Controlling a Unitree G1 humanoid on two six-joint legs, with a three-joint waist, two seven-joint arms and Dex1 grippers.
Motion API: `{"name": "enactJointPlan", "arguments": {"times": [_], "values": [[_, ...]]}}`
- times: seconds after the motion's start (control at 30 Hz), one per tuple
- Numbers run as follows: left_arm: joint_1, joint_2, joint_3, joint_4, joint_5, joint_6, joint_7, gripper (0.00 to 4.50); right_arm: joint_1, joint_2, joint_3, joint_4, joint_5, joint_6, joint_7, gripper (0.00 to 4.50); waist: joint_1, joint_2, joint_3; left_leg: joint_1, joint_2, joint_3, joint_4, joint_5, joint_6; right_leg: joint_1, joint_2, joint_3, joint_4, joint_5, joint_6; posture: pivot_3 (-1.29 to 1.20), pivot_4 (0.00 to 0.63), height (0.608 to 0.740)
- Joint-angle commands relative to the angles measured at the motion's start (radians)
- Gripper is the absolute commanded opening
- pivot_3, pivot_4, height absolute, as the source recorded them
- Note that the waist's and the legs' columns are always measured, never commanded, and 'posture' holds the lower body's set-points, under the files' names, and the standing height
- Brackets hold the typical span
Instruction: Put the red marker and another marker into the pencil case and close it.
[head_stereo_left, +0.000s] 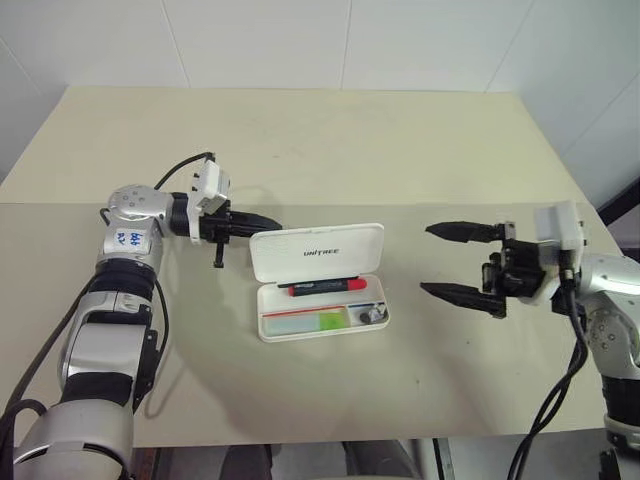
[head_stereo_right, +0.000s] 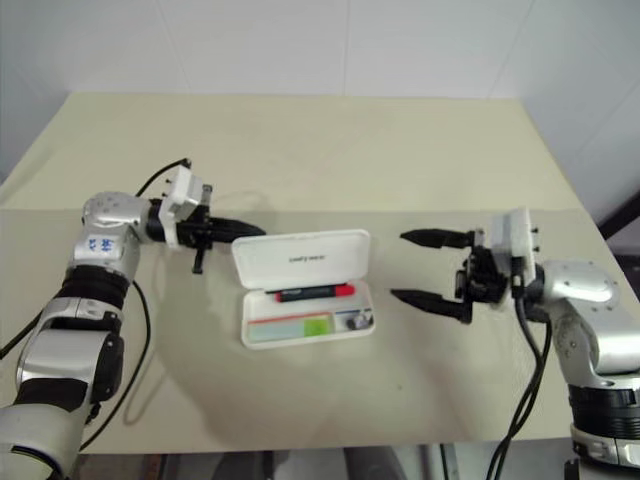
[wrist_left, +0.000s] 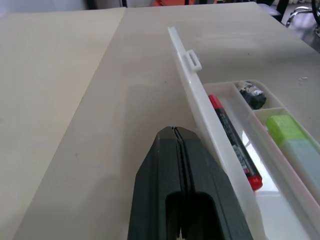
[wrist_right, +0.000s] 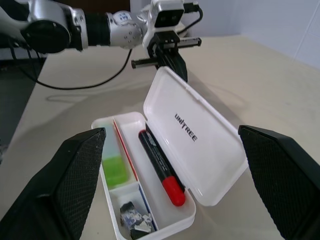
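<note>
Glossy white plastic pencil case (head_stereo_left: 318, 252) on a smooth matt table (head_stereo_left: 300, 150).

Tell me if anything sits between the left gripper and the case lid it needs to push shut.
Nothing visible. The shut left gripper sits just behind the raised lid of the pencil case, apart from it.

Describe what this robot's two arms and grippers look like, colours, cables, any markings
Both arms are silver-grey with black joint sections and loose black cables. The left gripper and right gripper each have two tapered black fingers and a white camera block at the wrist. The left forearm carries a small blue-and-white sticker.
</note>
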Motion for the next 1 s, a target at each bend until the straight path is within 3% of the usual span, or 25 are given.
{"name": "enactJointPlan", "arguments": {"times": [0.03,0.27,0.43,0.67,1.0], "values": [[0.027,0.013,-0.028,-0.138,-0.057,0.049,-0.112,0.03,-0.001,-0.029,-0.041,0.01,0.015,-0.01,0.027,4.5,-0.001,0.0,0.0,0.0,0.0,0.0,0.0,0.0,0.0,0.0,0.0,0.0,0.0,0.0,0.0,0.0,0.15,0.74],[0.122,0.05,-0.101,-0.377,-0.138,0.149,-0.112,0.03,-0.007,-0.029,-0.04,-0.001,0.03,-0.003,0.039,4.5,-0.002,0.0,0.0,0.0,0.0,0.0,0.001,0.0,0.0,0.0,0.0,0.0,0.002,0.0,0.0,0.0,0.15,0.74],[0.16,0.09,-0.161,-0.451,-0.15,0.14,-0.112,0.03,-0.009,-0.021,-0.046,-0.007,0.062,0.001,0.057,4.5,0.0,0.0,0.0,0.0,0.0,-0.001,0.004,0.0,0.0,0.0,0.0,0.0,0.003,0.0,0.0,0.0,0.15,0.74],[0.181,0.106,-0.229,-0.447,-0.08,0.033,-0.112,0.03,-0.028,-0.027,-0.053,-0.011,0.108,0.028,0.065,4.5,-0.001,0.0,0.0,0.0,0.0,0.0,0.005,0.0,0.0,0.001,0.0,0.0,0.003,0.0,0.0,0.0,0.15,0.74],[0.155,0.069,-0.292,-0.325,0.049,-0.209,-0.09,0.03,-0.035,-0.022,-0.015,-0.001,0.046,0.008,0.056,4.5,0.0,0.0,0.0,0.0,0.0,0.0,0.005,0.0,0.0,0.001,0.0,0.0,0.003,0.0,0.0,0.0,0.15,0.74]]}}
